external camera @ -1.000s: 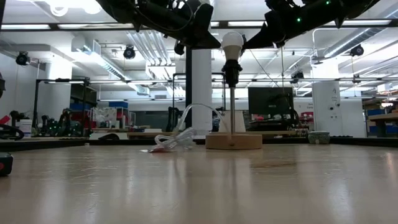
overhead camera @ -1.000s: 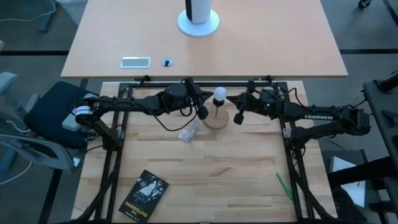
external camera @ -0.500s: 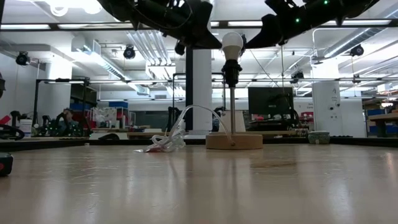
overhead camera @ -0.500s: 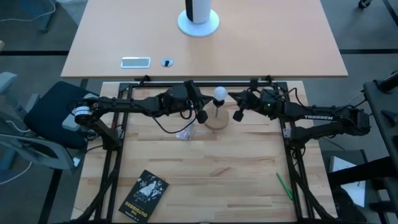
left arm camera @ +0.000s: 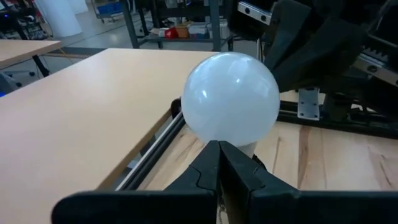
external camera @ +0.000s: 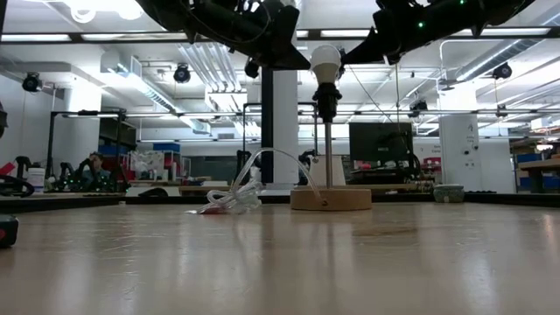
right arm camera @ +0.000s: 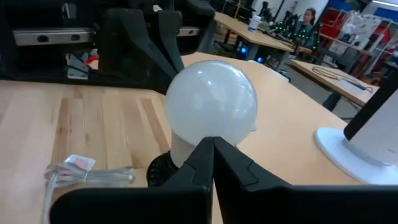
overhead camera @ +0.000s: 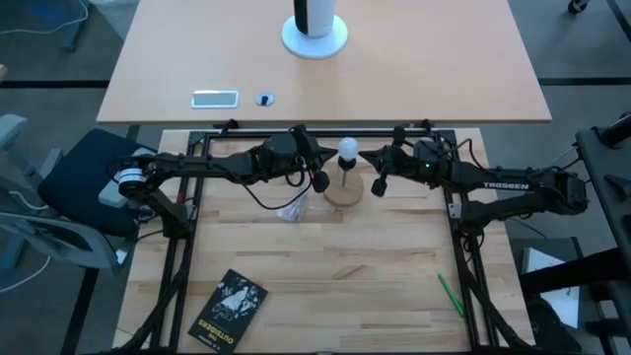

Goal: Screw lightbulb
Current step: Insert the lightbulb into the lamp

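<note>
The white frosted lightbulb [overhead camera: 347, 150] [external camera: 326, 59] sits by its base in the black socket [external camera: 326, 101] on top of a thin rod rising from the round wooden stand base [external camera: 331, 199]. My left gripper [overhead camera: 320, 180] [left arm camera: 217, 149] is shut and held level at bulb height on the bulb's left. My right gripper [overhead camera: 378, 184] [right arm camera: 212, 144] is shut and mirrors it on the bulb's right. Both point at the bulb from close by, with a small gap showing in the high view.
A coiled clear cable lies just left of the stand. A dark book [overhead camera: 229, 306] lies near the front left, a green pen [overhead camera: 451, 295] at the front right. On the far table stands a big white cylinder [overhead camera: 315, 25].
The coiled clear cable has slid a little toward the table's left edge. Both grippers have stayed shut beside the bulb.
</note>
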### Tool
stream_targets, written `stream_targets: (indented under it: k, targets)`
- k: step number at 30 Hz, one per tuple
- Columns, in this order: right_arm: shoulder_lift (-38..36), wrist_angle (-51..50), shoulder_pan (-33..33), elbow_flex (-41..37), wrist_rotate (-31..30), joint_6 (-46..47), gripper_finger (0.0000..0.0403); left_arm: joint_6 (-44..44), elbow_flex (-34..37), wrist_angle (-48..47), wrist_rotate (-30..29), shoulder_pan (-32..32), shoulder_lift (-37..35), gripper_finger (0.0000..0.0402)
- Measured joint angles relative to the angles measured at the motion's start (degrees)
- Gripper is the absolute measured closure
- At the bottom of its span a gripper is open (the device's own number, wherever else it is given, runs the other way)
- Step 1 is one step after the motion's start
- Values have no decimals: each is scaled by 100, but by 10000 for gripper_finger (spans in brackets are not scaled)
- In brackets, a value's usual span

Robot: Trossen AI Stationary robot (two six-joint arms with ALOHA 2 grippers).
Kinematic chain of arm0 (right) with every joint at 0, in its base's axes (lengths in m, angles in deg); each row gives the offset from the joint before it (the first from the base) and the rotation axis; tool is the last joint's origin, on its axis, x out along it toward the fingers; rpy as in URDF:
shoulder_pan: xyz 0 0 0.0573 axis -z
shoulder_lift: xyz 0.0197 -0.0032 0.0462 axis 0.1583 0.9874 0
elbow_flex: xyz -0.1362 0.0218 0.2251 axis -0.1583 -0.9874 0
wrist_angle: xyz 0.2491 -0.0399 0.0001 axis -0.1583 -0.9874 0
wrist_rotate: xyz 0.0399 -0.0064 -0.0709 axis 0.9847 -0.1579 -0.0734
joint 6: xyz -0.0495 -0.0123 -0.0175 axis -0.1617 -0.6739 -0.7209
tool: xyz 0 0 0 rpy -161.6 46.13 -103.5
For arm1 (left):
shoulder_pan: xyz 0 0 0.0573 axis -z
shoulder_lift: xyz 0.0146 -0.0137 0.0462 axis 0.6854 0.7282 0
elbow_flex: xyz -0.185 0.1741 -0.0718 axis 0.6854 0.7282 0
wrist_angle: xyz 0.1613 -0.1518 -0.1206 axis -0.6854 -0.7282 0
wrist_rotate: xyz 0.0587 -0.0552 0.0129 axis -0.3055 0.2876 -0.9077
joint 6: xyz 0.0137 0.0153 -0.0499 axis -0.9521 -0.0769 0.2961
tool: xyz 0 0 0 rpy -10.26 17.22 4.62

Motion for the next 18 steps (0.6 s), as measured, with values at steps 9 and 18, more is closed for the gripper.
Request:
stream_targets:
  k: [9, 18]
  targets:
    - [-217, -422, 7, 0, -513, 67, 403, 28, 0, -422, 82, 76, -257, 401]
    - [-22, -74, 57, 0, -503, -121, 403, -40, 0, -226, 80, 10, -230, 401]
